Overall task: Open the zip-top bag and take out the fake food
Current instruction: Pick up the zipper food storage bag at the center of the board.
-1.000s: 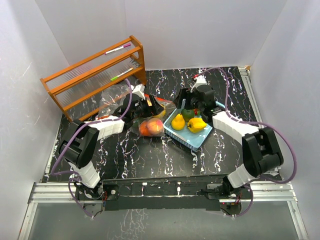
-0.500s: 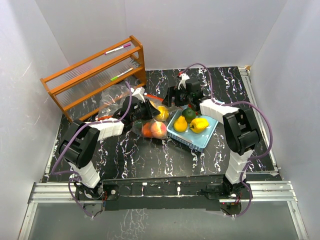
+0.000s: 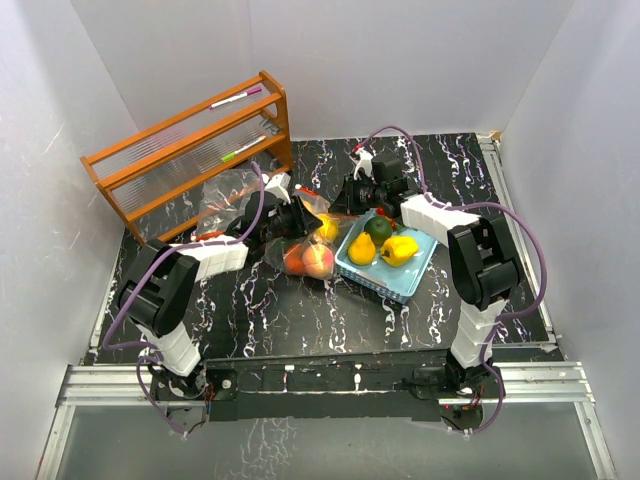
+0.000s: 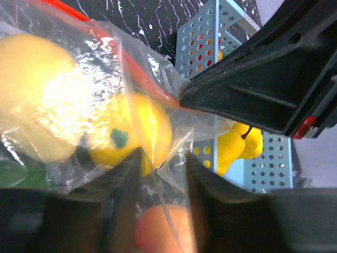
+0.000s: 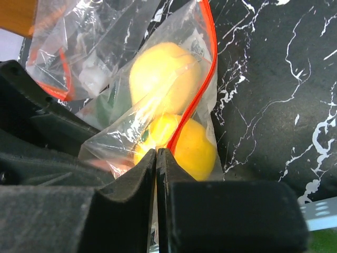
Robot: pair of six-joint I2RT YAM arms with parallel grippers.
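In the centre of the top view, the zip-top bag (image 3: 290,238) holds the fake food (image 3: 312,260). The right gripper (image 5: 156,154) has its fingers pressed together on the film. The left gripper (image 4: 162,159) straddles a fold — clamped or not, I cannot tell.

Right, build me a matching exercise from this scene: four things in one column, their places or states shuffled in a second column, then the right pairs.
Things
1. yellow pepper
2. peach-coloured fruit
3. pink-tipped marker
4. right end effector

Places or states
A. lying on the top shelf of the wooden rack
B. shut on the plastic of the zip-top bag
C. in the blue basket
D. inside the zip-top bag

Pairs: 1-C, 2-D, 3-A, 4-B
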